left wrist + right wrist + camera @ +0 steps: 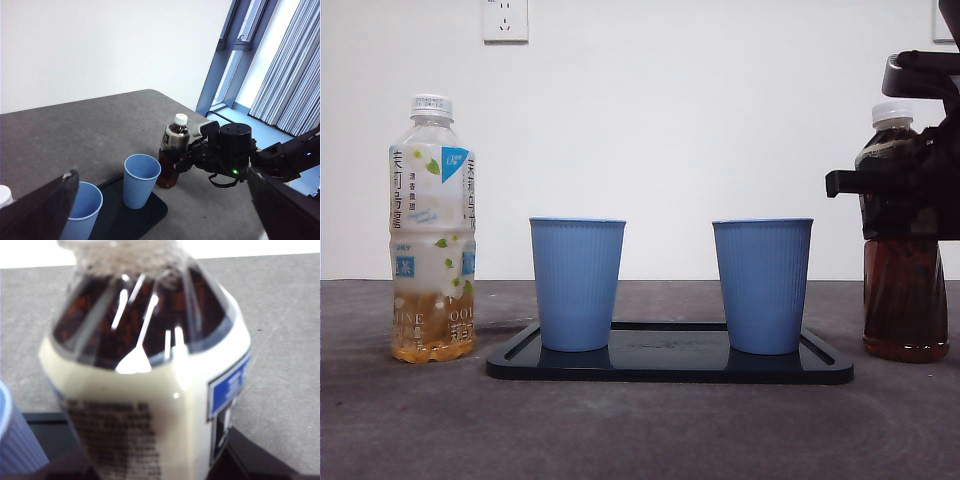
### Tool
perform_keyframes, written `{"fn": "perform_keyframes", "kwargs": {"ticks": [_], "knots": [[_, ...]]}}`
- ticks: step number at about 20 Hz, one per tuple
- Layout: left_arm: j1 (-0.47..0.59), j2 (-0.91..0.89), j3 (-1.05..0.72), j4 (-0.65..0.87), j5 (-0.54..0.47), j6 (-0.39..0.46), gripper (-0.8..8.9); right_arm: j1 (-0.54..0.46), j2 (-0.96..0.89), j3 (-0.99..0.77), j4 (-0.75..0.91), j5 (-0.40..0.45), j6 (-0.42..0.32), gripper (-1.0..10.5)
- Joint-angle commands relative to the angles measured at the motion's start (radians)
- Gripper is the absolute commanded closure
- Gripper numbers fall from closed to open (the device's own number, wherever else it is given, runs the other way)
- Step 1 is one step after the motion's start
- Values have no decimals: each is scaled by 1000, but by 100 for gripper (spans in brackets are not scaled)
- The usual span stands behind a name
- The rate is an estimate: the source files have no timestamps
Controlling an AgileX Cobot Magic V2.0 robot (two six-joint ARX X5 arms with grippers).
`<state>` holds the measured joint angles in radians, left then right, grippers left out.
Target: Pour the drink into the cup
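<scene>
A dark tea bottle (905, 300) with a white cap stands on the table at the right. My right gripper (910, 190) is shut on its labelled middle. In the right wrist view the bottle (145, 365) fills the picture, with the right gripper (135, 432) pressed against both its sides. Two blue ribbed cups stand upright on a black tray (670, 368). One cup (762, 285) is close to the held bottle, the other cup (576, 283) is further left. My left gripper (161, 172) hangs open, high above the tray, holding nothing.
A pale tea bottle (432, 230) with a white cap and only a little liquid stands left of the tray. The grey table's rounded far edge (165, 95) lies beyond the dark bottle. A white wall with a socket (505, 20) stands behind.
</scene>
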<state>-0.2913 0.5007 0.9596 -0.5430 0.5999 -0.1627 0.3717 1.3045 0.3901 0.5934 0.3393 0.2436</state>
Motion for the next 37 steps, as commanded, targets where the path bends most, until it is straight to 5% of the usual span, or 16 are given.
{"fn": "perform_keyframes", "kwargs": {"ticks": [1,5,12,18,25,37], "knots": [[-5,1,21,12,-2,13,220,3,18,20,56,1,9,841],[-5,1,21,12,-2,12,220,-3,18,20,61,2,3,823],[-5,1,21,11,-2,12,220,-3,-3,24,64,2,-57,557],[-5,1,21,11,-2,12,220,-3,-117,27,8,2,-68,511],[-5,1,21,11,-2,13,220,-1,-294,40,-231,-4,-38,503],[-5,2,21,-9,-64,30,220,1,-595,303,-979,-214,-21,491]]}}
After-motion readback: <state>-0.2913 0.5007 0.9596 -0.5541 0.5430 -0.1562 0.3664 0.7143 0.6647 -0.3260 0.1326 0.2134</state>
